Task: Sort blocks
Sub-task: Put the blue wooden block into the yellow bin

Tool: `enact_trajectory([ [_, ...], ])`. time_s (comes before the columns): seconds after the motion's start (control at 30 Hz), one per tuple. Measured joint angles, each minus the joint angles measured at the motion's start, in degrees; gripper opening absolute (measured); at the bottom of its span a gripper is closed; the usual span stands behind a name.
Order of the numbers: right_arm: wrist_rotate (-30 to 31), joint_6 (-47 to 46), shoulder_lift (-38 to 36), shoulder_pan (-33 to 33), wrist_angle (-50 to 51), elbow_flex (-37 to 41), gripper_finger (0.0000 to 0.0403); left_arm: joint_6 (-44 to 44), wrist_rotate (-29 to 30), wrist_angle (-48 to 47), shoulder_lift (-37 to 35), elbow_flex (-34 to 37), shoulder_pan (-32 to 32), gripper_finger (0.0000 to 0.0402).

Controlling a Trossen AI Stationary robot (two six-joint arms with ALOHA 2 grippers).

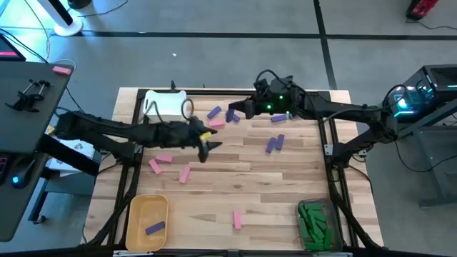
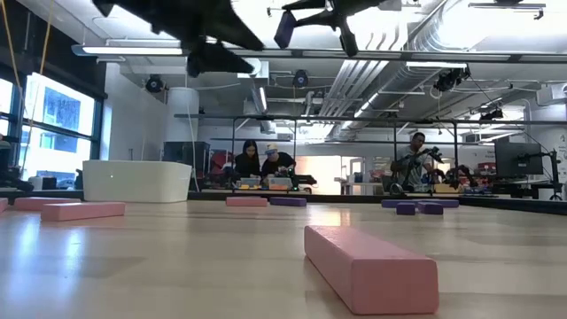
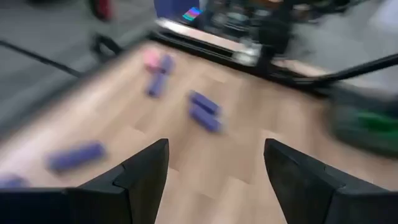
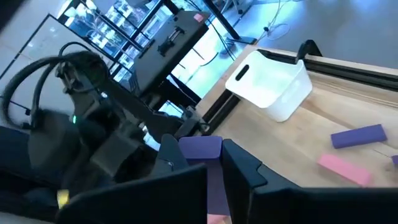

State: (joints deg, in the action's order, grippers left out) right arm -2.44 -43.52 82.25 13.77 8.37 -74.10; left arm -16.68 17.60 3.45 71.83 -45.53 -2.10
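Observation:
Pink and purple blocks lie flat and scattered on the wooden table (image 1: pixel 285 185). My right gripper (image 1: pixel 234 114) hangs high over the far middle, shut on a purple block (image 4: pixel 200 148), which also shows high up in the low view (image 2: pixel 283 28). Lower, over the table's left middle, my left gripper (image 1: pixel 208 148) stands open with nothing between its fingers (image 3: pixel 149 168). Loose purple blocks (image 1: pixel 275 143) lie to its right, pink blocks (image 1: pixel 161 163) near it, and a pink block (image 2: pixel 368 261) at the near side. My right gripper pinches the purple block between its two fingers (image 4: pixel 239 163). The block's end (image 4: pixel 202 144) sticks out past the fingertips. The fingers come nearly level from the table's right. The block is lifted well clear of the table.
A white bin (image 1: pixel 166 106) stands at the far left, a yellow bin (image 1: pixel 146 207) holding one purple block (image 1: pixel 155 228) at the near left, and a clear bin with green blocks (image 1: pixel 314 220) at the near right. People sit in the room beyond the table (image 2: pixel 266 164).

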Motion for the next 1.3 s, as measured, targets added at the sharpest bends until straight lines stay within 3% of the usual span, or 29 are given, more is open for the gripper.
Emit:
enact_trajectory([
  [0.13, 1.66, 0.16, 0.03, -1.71, -0.35, -0.07, 0.0003, 8.99, 15.62, -0.02, 4.45, -3.39, -2.69, 0.0248],
  [0.3, 6.59, 1.33, 0.03, -3.32, -0.42, -0.07, 0.0003, 15.30, 26.14, 0.15, 7.14, -7.15, -4.49, 0.0248],
  [0.47, 11.86, 3.03, 0.33, -4.19, -1.21, -0.07, 0.0003, 15.78, 26.06, 3.37, 7.65, -9.11, -4.73, 0.0248],
  [0.67, 11.99, 3.03, 1.69, -5.26, -4.51, -0.11, 0.0003, 15.85, 27.57, 8.34, 7.65, -9.10, -3.84, 0.0248],
  [0.97, 11.88, 3.47, 2.96, -7.18, -6.60, -0.09, 0.0003, 12.38, 25.65, 8.62, 7.71, -9.10, -1.88, 0.0244],
  [1.07, 11.59, 3.47, 2.98, -7.21, -6.55, -0.09, 0.0003, 12.41, 23.71, 9.49, 8.13, -9.08, -1.89, 0.0211],
  [1.23, 11.31, 3.73, 2.98, -7.18, -6.22, -0.09, 0.0003, 12.19, 22.62, 10.95, 8.54, -9.04, -1.90, 0.0057],
  [1.3, 11.42, 3.92, 2.96, -7.27, -6.58, -0.11, 0.0004, 12.20, 21.93, 10.95, 8.54, -9.04, -1.71, 0.0026],
])
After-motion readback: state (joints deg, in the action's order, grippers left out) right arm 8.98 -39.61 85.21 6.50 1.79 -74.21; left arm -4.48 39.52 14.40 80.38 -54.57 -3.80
